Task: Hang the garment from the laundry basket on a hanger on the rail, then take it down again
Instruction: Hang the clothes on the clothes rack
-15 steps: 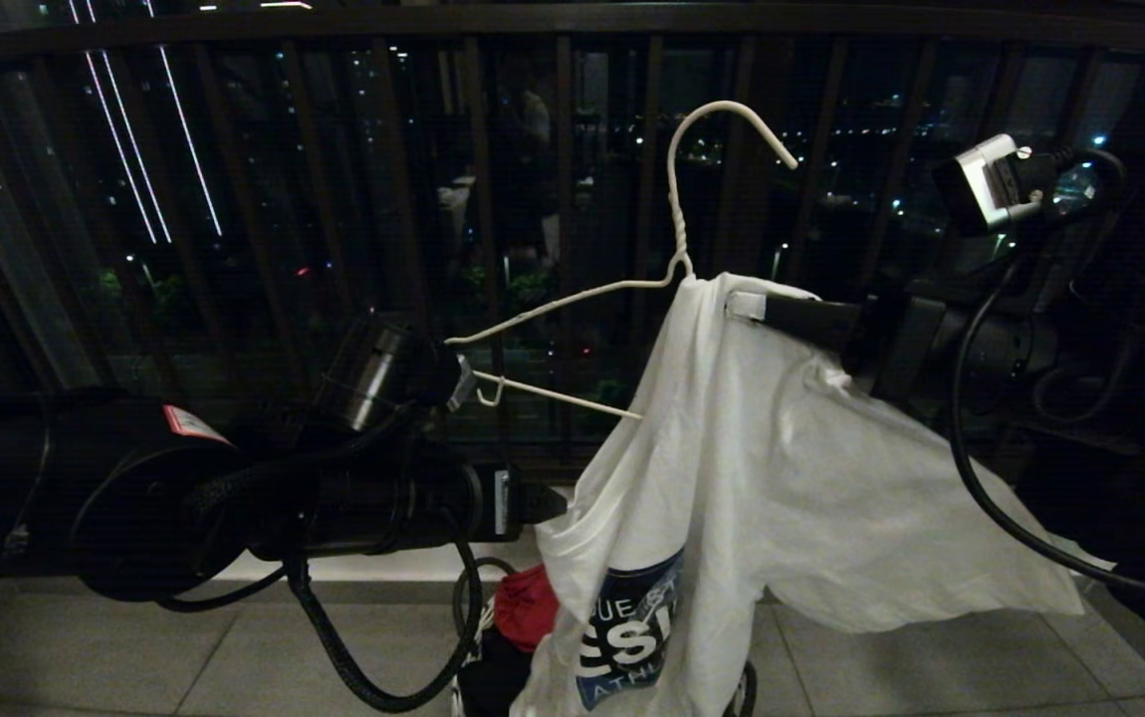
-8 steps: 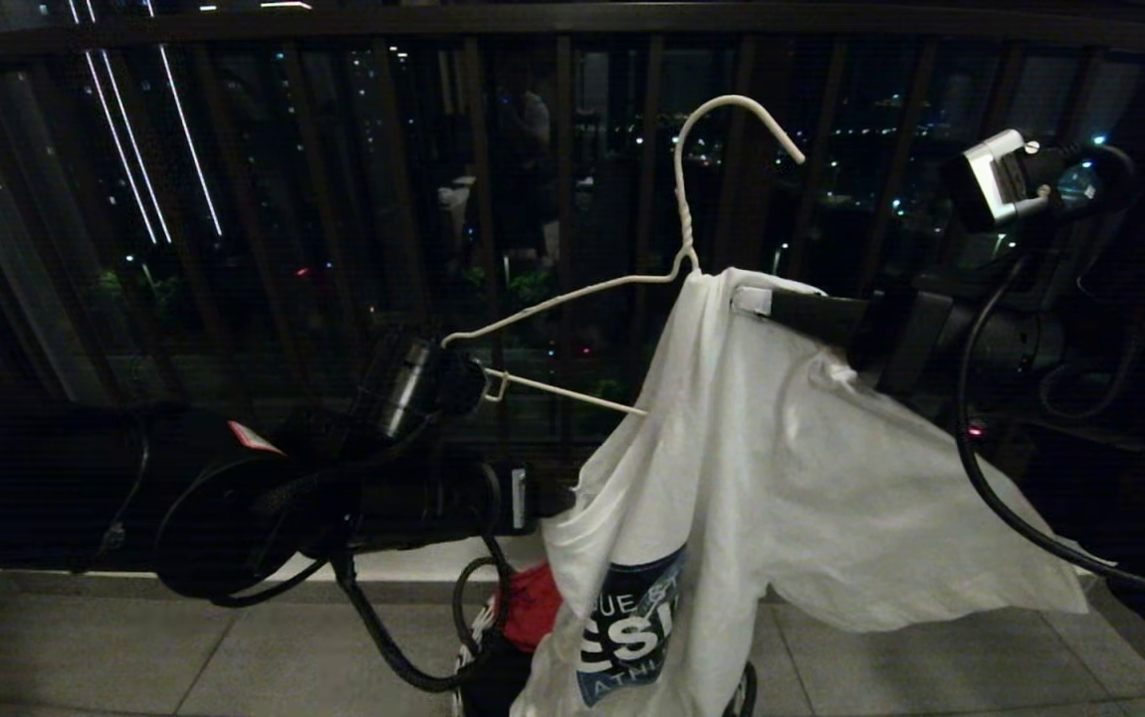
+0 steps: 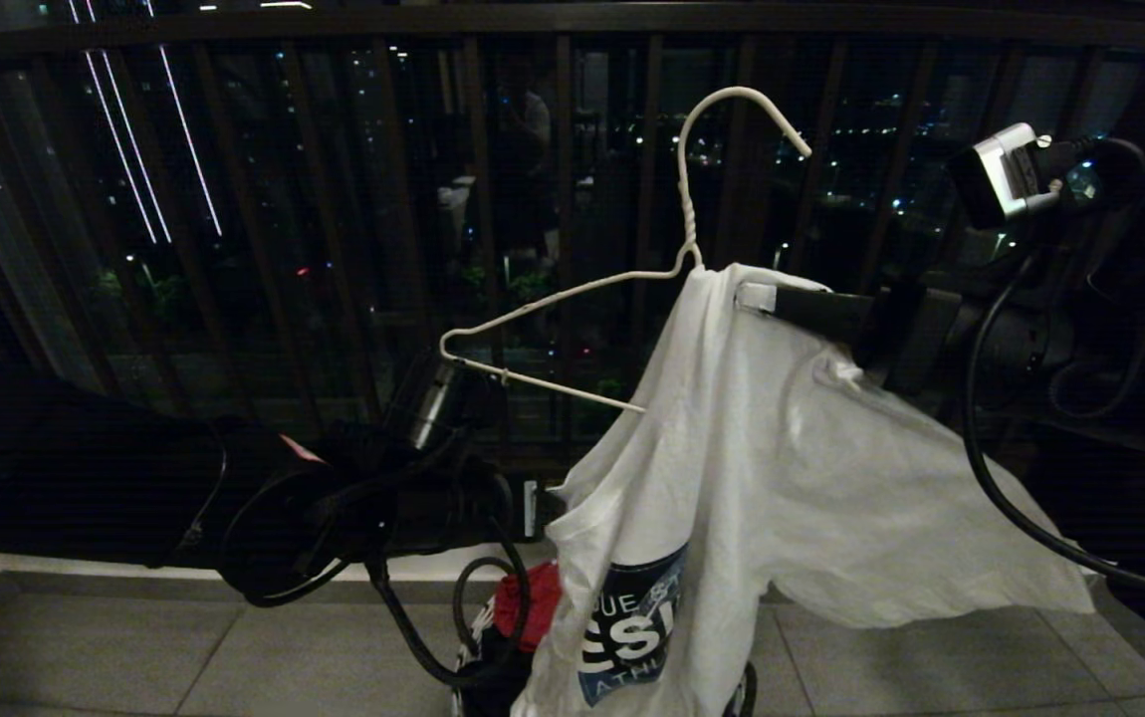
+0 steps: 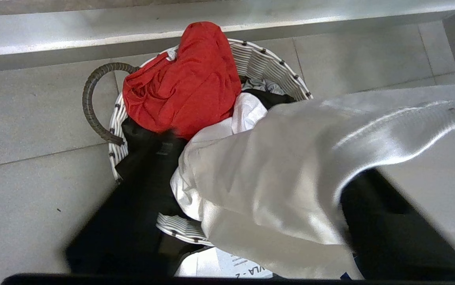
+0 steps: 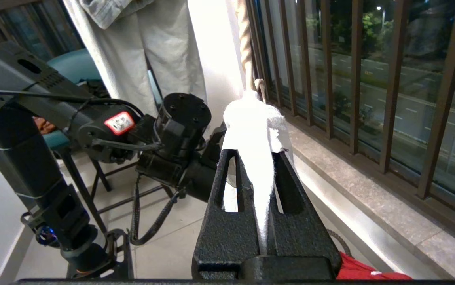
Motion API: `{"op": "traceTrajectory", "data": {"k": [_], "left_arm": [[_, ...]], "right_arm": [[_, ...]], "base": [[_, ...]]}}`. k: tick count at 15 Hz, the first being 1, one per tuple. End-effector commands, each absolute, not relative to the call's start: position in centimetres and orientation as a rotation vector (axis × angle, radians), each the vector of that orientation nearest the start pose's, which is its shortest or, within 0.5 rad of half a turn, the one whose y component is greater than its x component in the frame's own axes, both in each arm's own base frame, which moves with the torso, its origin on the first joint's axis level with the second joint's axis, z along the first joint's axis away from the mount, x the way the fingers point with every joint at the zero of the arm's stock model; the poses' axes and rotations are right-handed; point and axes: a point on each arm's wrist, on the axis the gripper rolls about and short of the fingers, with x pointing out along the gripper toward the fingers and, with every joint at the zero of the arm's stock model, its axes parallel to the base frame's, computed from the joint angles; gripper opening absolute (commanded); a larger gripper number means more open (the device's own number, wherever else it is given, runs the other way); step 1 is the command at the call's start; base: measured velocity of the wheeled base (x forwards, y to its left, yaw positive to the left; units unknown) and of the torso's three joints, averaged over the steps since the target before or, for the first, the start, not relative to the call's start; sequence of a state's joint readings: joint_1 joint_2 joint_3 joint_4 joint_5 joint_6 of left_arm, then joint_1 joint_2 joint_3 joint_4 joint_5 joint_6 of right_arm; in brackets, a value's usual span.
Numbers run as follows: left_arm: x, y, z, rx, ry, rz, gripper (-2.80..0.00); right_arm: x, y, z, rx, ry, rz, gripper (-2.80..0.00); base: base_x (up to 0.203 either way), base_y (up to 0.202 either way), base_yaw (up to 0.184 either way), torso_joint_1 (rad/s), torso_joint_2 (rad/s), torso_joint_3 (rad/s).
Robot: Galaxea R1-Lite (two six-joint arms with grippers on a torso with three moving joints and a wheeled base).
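Right gripper (image 5: 257, 166) pinches the garment (image 3: 732, 468) against the hanger (image 3: 682, 239) at three o'clock, steadying both. Left gripper (image 4: 251, 206), fingers straddling a fold at seven o'clock, closed or not I cannot tell, over the laundry basket (image 4: 275, 67).

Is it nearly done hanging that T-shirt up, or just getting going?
Partway. The T-shirt is out of the laundry basket and draped over one shoulder of the wire hanger, pinched there by the right gripper. The left gripper is down at the shirt's loose cloth. The hanger's other shoulder is bare and its hook hangs on nothing yet.
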State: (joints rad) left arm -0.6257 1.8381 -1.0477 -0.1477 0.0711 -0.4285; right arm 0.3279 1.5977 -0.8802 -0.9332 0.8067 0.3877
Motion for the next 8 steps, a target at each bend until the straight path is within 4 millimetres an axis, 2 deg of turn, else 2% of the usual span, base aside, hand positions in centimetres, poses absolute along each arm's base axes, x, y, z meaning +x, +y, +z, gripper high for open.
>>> {"op": "traceTrajectory", "data": {"k": [1,4,8], "left_arm": [[27.8,-19.2,15.8,-0.189,0.701,-0.367,-2.8],[29.0,-17.5,16.2,-0.178,0.675,-0.321,-2.8],[30.9,-13.9,18.0,-0.171,0.6,-0.237,-2.8]], "right_arm": [[26.1,10.6,26.3,0.289,-0.002,1.165,-2.8],[26.1,10.6,26.2,0.287,0.0,1.169,-2.8],[26.1,10.6,26.3,0.286,-0.001,1.171,-2.8]], "base": [[0.0,0.0,0.0,0.0,0.0,0.0],[0.0,0.0,0.0,0.0,0.0,0.0],[0.0,0.0,0.0,0.0,0.0,0.0]]}}
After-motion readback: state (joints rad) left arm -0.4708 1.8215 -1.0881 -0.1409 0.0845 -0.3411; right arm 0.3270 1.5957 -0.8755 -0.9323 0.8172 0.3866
